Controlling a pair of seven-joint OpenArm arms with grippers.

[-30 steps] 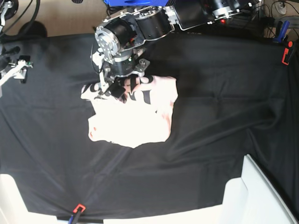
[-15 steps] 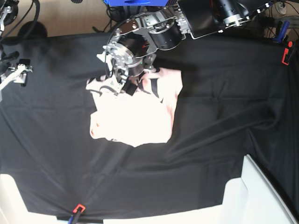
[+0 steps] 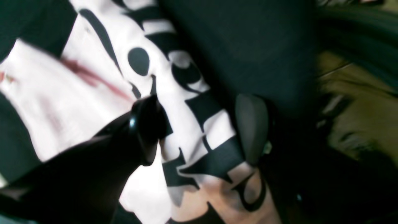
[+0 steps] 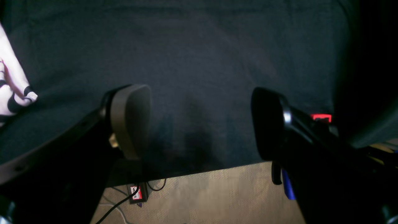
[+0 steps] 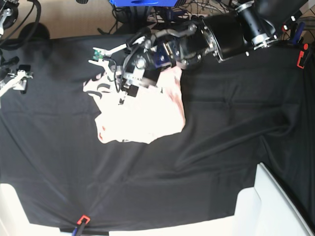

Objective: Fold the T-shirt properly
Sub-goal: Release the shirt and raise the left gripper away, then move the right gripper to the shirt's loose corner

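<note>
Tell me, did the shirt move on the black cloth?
Yes. The shirt shifted against the black cloth: its near right corner slid toward the robot, and the lettered corner stretched further left.

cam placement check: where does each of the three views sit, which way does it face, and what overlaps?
Base: high above the table, looking down on the black cloth and the pink T-shirt; the left arm reaches over the shirt, and the right gripper sits at the edge.
Left wrist: on the left arm, looking past the left gripper at the shirt's black print.
Right wrist: on the right arm, looking between the open fingers at cloth, table edge and floor.
Shared: all three show the T-shirt and black cloth; the right wrist catches only a shirt corner.
</note>
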